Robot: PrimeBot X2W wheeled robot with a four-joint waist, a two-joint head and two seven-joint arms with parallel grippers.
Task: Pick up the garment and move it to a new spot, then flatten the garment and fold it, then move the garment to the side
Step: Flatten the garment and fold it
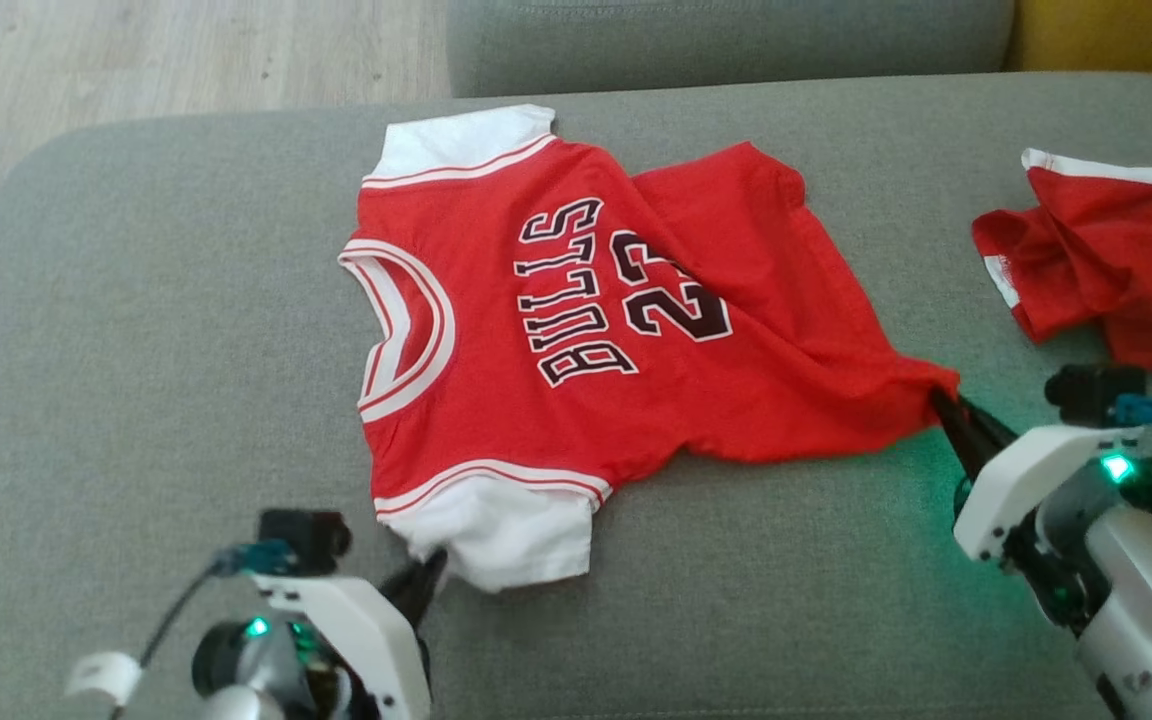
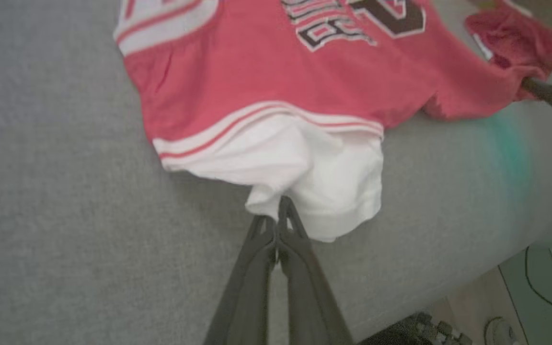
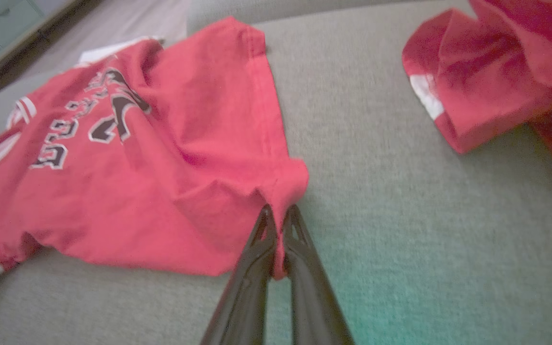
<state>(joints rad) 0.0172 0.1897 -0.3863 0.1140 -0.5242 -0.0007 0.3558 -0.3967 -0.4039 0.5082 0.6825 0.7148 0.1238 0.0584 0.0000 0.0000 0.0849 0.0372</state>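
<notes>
Fingers of the left gripper (image 2: pixel 280 211) are clamped on the white sleeve (image 1: pixel 506 530), and the right gripper (image 3: pixel 280 215) pinches the hem corner (image 1: pixel 931 385) of the red-and-white cotton Bulls jersey (image 1: pixel 556 330). It's lying mid grey fabric sofa cushion (image 1: pixel 136 350). Two far-apart holds, probably so it lifts spread out.

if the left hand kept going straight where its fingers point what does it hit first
The white sleeve of the red jersey, whose edge the left hand is shut on; beyond it, probably the jersey's red body.
</notes>
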